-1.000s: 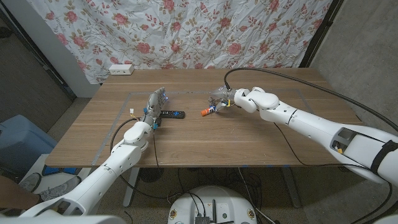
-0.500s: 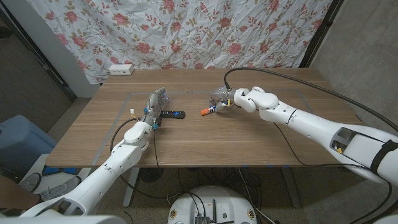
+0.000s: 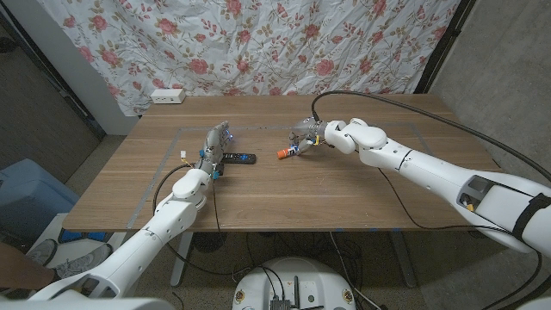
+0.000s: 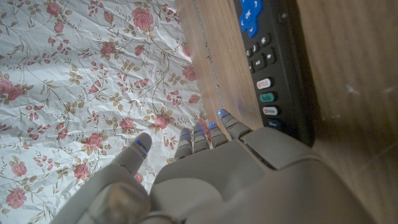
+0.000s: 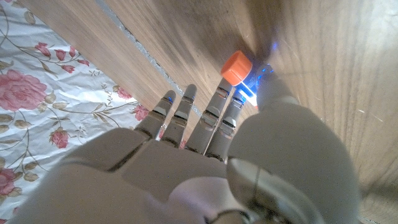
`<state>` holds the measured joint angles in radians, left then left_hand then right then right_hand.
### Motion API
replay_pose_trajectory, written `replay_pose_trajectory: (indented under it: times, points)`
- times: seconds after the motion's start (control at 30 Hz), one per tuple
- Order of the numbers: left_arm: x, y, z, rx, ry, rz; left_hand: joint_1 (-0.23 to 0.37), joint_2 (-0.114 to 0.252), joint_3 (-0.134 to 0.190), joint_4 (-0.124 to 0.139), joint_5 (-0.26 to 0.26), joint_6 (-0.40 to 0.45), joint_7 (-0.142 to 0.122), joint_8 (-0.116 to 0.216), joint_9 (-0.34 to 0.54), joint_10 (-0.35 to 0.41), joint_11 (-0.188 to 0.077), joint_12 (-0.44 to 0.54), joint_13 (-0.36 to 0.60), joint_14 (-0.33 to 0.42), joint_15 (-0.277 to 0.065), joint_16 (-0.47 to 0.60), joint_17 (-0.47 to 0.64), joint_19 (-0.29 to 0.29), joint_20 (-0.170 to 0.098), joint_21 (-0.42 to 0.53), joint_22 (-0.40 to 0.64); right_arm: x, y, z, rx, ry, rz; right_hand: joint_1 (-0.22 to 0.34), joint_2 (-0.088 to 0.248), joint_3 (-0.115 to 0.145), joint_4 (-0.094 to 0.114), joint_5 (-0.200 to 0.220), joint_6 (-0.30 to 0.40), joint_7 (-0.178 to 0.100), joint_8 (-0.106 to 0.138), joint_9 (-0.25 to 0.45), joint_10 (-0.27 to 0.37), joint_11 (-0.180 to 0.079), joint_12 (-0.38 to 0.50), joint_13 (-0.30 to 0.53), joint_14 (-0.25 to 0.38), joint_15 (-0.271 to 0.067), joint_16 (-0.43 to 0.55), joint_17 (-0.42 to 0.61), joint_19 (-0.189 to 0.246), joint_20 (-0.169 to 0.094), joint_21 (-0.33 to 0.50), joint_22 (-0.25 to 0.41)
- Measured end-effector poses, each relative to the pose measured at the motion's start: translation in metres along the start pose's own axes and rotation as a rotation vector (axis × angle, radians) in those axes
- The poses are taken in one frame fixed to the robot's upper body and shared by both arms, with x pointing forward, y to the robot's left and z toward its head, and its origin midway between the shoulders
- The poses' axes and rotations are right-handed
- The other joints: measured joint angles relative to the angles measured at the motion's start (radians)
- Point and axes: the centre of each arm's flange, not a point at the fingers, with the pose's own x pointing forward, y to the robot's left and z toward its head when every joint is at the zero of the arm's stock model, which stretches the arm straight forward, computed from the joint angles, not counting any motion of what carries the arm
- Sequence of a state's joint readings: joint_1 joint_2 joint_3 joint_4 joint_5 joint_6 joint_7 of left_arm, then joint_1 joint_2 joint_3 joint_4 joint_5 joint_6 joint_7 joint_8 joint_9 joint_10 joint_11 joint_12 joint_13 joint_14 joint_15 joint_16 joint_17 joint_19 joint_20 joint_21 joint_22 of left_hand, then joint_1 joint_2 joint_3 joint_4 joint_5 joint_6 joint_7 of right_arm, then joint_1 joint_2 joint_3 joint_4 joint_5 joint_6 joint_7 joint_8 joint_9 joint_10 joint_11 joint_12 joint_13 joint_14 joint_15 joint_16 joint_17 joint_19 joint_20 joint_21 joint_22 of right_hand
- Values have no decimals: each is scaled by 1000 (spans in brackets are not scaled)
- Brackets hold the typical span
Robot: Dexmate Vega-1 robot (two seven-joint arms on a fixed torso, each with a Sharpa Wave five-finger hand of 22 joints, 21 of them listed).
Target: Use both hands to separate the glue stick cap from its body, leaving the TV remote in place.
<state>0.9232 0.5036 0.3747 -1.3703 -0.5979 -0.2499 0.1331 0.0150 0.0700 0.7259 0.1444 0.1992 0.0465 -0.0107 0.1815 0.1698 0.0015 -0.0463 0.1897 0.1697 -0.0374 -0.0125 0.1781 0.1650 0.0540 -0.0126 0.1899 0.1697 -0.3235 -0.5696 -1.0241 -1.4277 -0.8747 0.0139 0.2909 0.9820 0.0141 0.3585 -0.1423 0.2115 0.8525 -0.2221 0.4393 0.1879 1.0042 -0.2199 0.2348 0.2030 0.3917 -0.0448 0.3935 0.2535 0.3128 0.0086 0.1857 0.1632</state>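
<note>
Head view gives us the glue stick lying on its side on the wooden desk, a little beyond the desk's middle. We see a small tube with an orange cap at the end pointing toward our left and a pale body with dark print running back toward our right robot hand. The cap looks seated on the body. In the right wrist view the orange cap shows round and bright just past the fingertips, with the desk's wood grain behind it.

Our right robot hand sits over the body end of the glue stick, fingers reaching down around it. The thumb side and the fingers appear to bracket the tube in the right wrist view, but we cannot tell whether they actually grip it or only touch it.

Our left robot hand stands just beside the TV remote, which lies flat on the desk to the left of the glue stick and apart from it. In the left wrist view the fingers are held straight and close together, the thumb set apart, with nothing between them; the black remote, with its blue and coloured buttons, lies right alongside the fingertips. They do not touch it.
</note>
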Motion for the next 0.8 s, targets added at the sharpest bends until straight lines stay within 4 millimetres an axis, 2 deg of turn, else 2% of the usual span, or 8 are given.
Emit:
replay_pose_trajectory:
  times: [0.63, 0.8]
  points:
    - [1, -1, 2, 7, 1, 4, 0, 0, 4, 4, 0, 0, 0, 0, 4, 0, 0, 0, 0, 0, 0, 0, 0, 0, 0, 0, 0, -12, -6, -4, 62, -1, -54, -3, 13, -12, -4, -6, 21, 11, 1, 0, 25, -3, -8, -1, 11, -4, 10, 5, 14, -7, 3, 0]
    - [0, -5, 8, 10, -7, -4, 0, 0, 7, -7, 0, 5, 6, 0, 2, 0, 0, 0, 0, 0, 0, 0, 0, 0, 0, 0, 0, -16, -10, -7, 90, 12, -85, -1, 14, -19, -3, -7, 21, 11, 0, 1, 27, -5, -9, -1, 11, -4, 10, 5, 14, -7, 3, 2]
